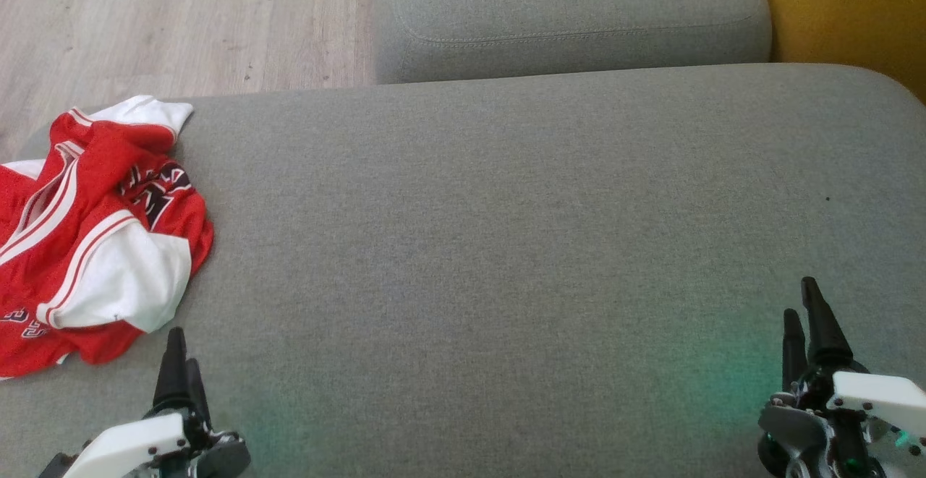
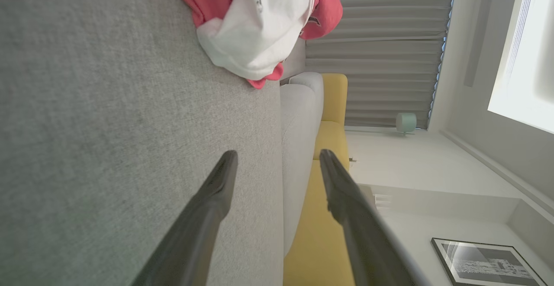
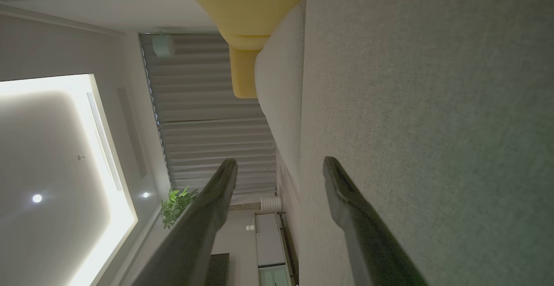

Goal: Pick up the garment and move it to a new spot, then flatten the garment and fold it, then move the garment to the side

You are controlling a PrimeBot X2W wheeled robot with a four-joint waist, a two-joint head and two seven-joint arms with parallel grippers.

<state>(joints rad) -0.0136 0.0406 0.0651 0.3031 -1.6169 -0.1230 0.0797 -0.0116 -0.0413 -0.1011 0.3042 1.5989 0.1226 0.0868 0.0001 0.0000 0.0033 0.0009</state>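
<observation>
The garment (image 1: 94, 239) is a red and white jersey with dark lettering, lying crumpled at the left end of the grey cushion (image 1: 492, 232). In the left wrist view the garment (image 2: 255, 22) lies ahead of the fingers, near the top. My left gripper (image 1: 182, 355) rests at the lower left, just right of the jersey's near edge and apart from it. Its fingers (image 2: 216, 191) stand open with nothing between them. My right gripper (image 1: 804, 312) waits at the lower right over bare cushion, open and empty, its fingers (image 3: 346, 199) spread wide.
A second grey cushion (image 1: 571, 15) lies behind the near one. A yellow seat (image 1: 854, 8) fills the far right corner. Wooden floor (image 1: 145, 22) lies beyond the cushion's left end. The jersey overhangs the left edge of the head view.
</observation>
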